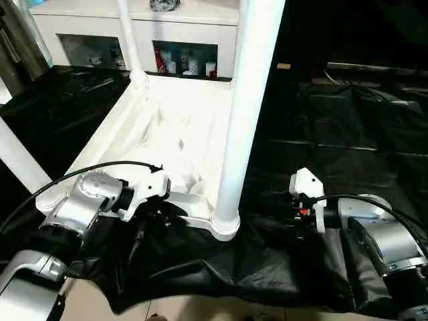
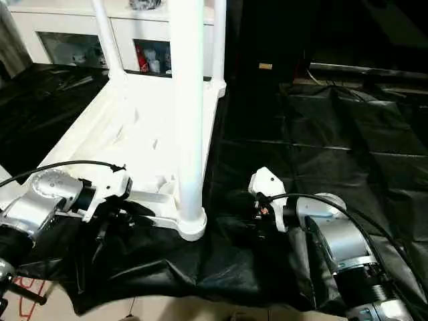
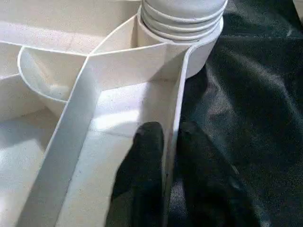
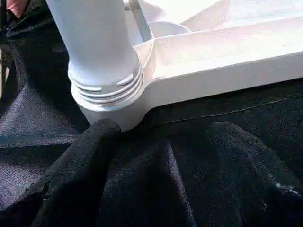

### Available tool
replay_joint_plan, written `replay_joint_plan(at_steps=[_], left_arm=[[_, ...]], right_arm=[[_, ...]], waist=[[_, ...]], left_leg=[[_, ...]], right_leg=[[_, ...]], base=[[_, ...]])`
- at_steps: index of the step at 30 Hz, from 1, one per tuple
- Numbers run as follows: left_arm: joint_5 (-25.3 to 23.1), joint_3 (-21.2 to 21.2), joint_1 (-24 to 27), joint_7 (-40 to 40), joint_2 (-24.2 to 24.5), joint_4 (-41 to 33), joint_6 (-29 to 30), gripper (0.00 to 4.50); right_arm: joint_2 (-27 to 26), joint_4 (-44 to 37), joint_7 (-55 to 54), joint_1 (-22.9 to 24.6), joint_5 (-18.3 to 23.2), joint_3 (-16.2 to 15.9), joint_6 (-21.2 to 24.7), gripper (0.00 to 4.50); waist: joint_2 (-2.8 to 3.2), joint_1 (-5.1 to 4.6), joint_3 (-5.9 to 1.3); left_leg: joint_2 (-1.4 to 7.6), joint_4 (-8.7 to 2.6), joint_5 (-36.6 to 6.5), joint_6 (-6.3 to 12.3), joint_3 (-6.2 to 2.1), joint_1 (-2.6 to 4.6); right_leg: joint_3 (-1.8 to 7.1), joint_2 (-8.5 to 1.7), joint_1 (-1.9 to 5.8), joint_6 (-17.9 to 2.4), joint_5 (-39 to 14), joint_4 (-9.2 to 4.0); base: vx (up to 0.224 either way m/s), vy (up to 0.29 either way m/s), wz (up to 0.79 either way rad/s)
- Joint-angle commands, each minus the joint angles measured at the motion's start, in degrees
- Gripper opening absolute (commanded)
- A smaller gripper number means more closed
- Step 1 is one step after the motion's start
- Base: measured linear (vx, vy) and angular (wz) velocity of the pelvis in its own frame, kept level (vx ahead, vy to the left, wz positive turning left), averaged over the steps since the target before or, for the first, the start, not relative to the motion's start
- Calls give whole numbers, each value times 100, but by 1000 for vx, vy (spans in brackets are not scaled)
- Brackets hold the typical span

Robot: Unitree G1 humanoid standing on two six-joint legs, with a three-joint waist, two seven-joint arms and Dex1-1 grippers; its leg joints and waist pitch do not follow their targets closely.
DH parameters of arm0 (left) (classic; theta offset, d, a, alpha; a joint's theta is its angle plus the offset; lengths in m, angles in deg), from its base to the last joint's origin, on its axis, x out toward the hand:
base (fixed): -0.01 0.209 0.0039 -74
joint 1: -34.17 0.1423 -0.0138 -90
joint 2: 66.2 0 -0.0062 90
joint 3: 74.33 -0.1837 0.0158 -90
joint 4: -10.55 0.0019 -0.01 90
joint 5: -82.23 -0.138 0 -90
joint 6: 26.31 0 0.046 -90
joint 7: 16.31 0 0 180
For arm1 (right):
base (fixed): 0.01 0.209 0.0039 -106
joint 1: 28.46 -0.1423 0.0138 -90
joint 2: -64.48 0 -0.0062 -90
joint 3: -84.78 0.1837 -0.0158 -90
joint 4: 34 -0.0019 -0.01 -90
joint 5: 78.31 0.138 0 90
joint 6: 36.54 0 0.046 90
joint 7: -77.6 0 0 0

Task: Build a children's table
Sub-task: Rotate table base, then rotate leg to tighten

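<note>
The children's table lies upside down on a black sheet, its white ribbed tabletop (image 1: 167,127) facing up. White legs stand in its corners: the near one (image 1: 244,100), a far one (image 1: 130,40) and one at the left (image 1: 17,157). My left gripper (image 3: 169,130) is at the tabletop's near edge, left of the near leg. Its two black fingers (image 3: 147,156) press on either side of the thin rim wall (image 3: 173,94). My right gripper (image 4: 165,135) hovers low over the sheet just right of the near leg's corner socket (image 4: 109,90). It is open, with nothing between the fingers.
A white cabinet (image 1: 194,27) with glass doors stands behind the table. The crumpled black sheet (image 1: 348,134) covers the ground to the right and in front. Pale floor (image 1: 200,311) shows at the sheet's near edge. A cable (image 1: 80,170) loops over my left forearm.
</note>
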Motion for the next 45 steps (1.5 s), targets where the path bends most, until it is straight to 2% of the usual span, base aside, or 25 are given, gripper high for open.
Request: replay_joint_plan(at_steps=[1,3,6,8,9,10,12,13,14,16,17,18,19,20,21,22,23,26,27,28,30,32,37,42,45], left_arm=[[-86,-26,-59,28,-10,113,-31,38],[-18,30,-55,75,-41,152,113,16],[430,267,66,101,-153,-266,938,8],[505,286,154,45,-172,-498,1226,4],[466,248,221,-25,-178,-597,1300,4],[433,233,331,-200,-255,-721,1395,4],[478,297,412,-434,-404,-795,1514,4],[503,348,449,-601,-503,-827,1592,4],[498,395,472,-796,-601,-844,1627,4],[425,470,528,-1121,-741,-932,1738,4],[296,513,588,-1480,-861,-1047,1849,1],[185,503,630,-1724,-940,-1116,1905,0],[132,479,659,-1810,-967,-1162,1903,0],[132,478,709,-1894,-1025,-1240,1929,0],[148,488,738,-1941,-1062,-1300,1967,0],[162,493,762,-1969,-1091,-1356,1979,0],[160,500,787,-2000,-1120,-1425,2012,0],[108,458,855,-2037,-1153,-1618,2056,0],[12,348,897,-2032,-1107,-1700,2023,0],[-52,266,919,-2001,-1062,-1736,2005,0],[-138,165,935,-1966,-993,-1765,2016,0],[-159,139,925,-1935,-961,-1786,2061,0],[-174,126,895,-1849,-910,-1828,2104,0],[-164,136,834,-1682,-785,-1803,2063,0],[-158,152,806,-1655,-755,-1747,2031,0]], right_arm=[[70,-140,11,-14,35,-42,25,348],[65,-151,4,-10,42,-42,21,348],[53,-161,-5,7,44,-50,28,348],[49,-158,-7,23,43,-56,21,348],[41,-157,-8,33,44,-61,20,348],[30,-159,-14,43,43,-69,21,348],[22,-155,-29,42,31,-76,11,348],[12,-148,-54,36,20,-70,-9,348],[3,-137,-73,21,25,-51,-14,348],[-29,-90,-117,-18,56,0,3,348],[-88,-28,-161,-76,159,91,135,367],[-159,14,-202,-108,272,184,221,377],[-202,33,-219,-120,336,231,265,377],[-220,39,-202,-117,359,229,282,388],[-216,40,-182,-116,358,212,287,388],[-217,53,-191,-118,326,187,255,397],[-232,79,-222,-129,292,172,201,410],[-393,338,-634,-257,-29,99,-220,432],[-537,528,-931,-363,-206,50,-376,432],[-636,650,-1125,-438,-303,26,-442,432],[-799,779,-1264,-533,-291,50,-433,432],[-905,901,-1313,-622,-319,2,-470,432],[-1020,1136,-1269,-760,-338,-69,-553,432],[-1085,1579,-1168,-980,-456,-181,-842,385],[-1101,1789,-1119,-1072,-486,-189,-945,364]], waist=[[29,46,-366],[23,46,-373],[30,33,-380],[10,19,-376],[11,6,-380],[-25,-7,-374],[2,-13,-367],[-6,-22,-361],[-49,-21,-358],[-32,-17,-359],[-72,-24,-358],[-82,-29,-351],[-111,-30,-356],[-95,-33,-349],[-127,-45,-349],[-126,-41,-355],[-124,-50,-349],[-131,-64,-355],[-117,-74,-361],[-144,-97,-357],[-108,-100,-360],[-109,-81,-378],[-115,-70,-386],[-120,-93,-367],[-123,-114,-365]], left_leg=[[-110,-403,-1329,56,89,-6],[-107,-400,-1286,51,89,-11],[-98,-396,-1207,49,89,-17],[-104,-393,-1185,71,88,-29],[-109,-389,-1154,92,87,-37],[-112,-392,-1152,119,90,-40],[-110,-387,-1181,140,95,-26],[-111,-381,-1201,146,103,-26],[-121,-378,-1206,162,104,-28],[-120,-380,-1248,173,104,-15],[-121,-377,-1252,185,103,-31],[-128,-383,-1214,193,94,-44],[-132,-378,-1200,214,96,-40],[-140,-373,-1209,236,94,-46],[-145,-371,-1191,241,96,-63],[-143,-377,-1147,239,86,-66],[-141,-376,-1131,258,90,-60],[-144,-373,-1118,262,95,-63],[-128,-381,-1073,227,84,-62],[-140,-382,-1066,215,89,-73],[-129,-381,-1148,213,99,-22],[-116,-390,-1034,236,93,-40],[-126,-384,-972,262,106,-47],[-130,-396,-1163,209,101,-44],[-125,-399,-1170,205,97,-43]], right_leg=[[102,-219,378,-1096,-1564,-472],[103,-219,387,-1125,-1460,-455],[103,-224,398,-1249,-1202,-423],[102,-220,409,-1297,-1132,-413],[103,-223,419,-1286,-1121,-415],[100,-214,417,-1258,-1164,-431],[105,-213,399,-1245,-1260,-444],[105,-205,398,-1249,-1296,-452],[102,-205,402,-1219,-1374,-467],[109,-211,391,-1137,-1618,-484],[105,-215,398,-1087,-1734,-496],[101,-211,399,-1018,-1834,-503],[97,-208,400,-970,-1899,-509],[97,-207,381,-862,-2096,-528],[96,-206,390,-825,-2136,-531],[94,-213,402,-806,-2133,-520],[95,-208,379,-774,-2159,-536],[93,-215,357,-763,-2238,-541],[90,-226,344,-787,-2163,-520],[85,-221,340,-798,-2160,-524],[99,-203,312,-838,-2042,-516],[105,-205,347,-942,-1621,-469],[103,-208,373,-1124,-1192,-432],[102,-225,366,-1041,-1620,-468],[103,-223,368,-1021,-1625,-470]], base=[[0,0,0],[0,0,0],[0,0,0],[0,0,0],[0,0,0],[0,0,0],[0,0,0],[0,0,0],[0,0,0],[0,0,0],[0,0,0],[0,0,0],[0,0,0],[0,0,0],[0,0,0],[0,0,0],[0,0,0],[0,0,0],[0,0,0],[0,0,0],[0,0,0],[0,0,0],[0,0,0],[0,0,0],[0,0,0]])
